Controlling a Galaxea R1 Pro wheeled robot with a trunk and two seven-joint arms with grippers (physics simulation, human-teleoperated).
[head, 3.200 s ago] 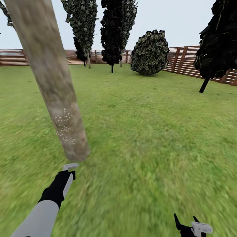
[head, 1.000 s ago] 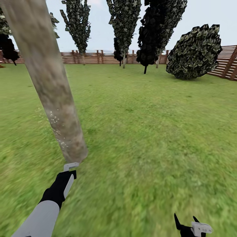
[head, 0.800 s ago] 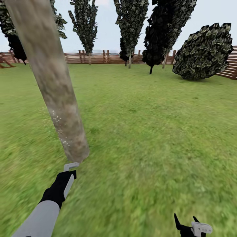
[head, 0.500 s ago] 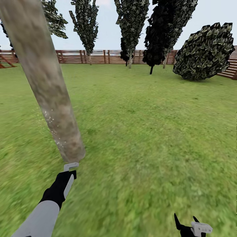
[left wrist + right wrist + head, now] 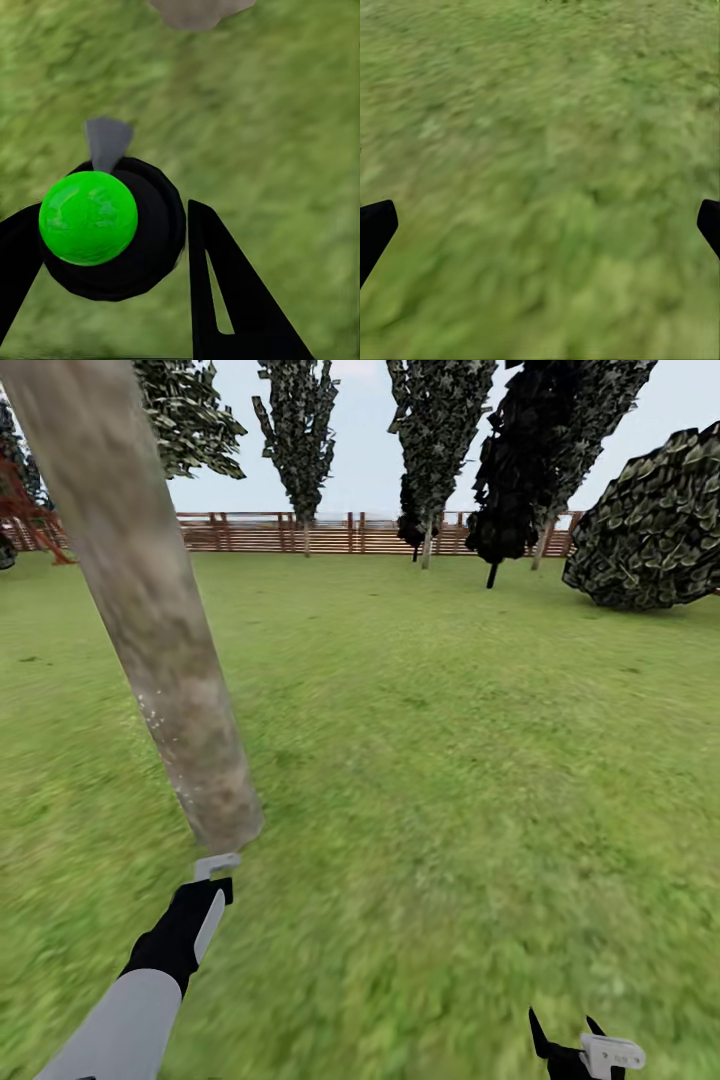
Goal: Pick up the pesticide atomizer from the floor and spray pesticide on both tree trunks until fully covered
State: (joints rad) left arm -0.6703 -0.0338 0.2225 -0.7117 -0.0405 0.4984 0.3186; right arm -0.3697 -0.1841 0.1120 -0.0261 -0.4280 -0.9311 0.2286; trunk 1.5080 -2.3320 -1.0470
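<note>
Sliding rightward, fence (image 5: 300, 532) and bush (image 5: 655, 525) betray a camera turn. Left gripper (image 5: 112, 247) is clamping the atomizer (image 5: 112, 225), label hidden, near the trunk (image 5: 150, 610). Right gripper (image 5: 540, 225) is gaping wide over grass (image 5: 450, 760).

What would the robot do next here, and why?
Probably keep circling the trunk with the left gripper and its atomizer at the same height: white specks dot only the left edge of a low band of the tree trunk, and the stretch to the right looks bare. The right gripper is open and idle.
</note>
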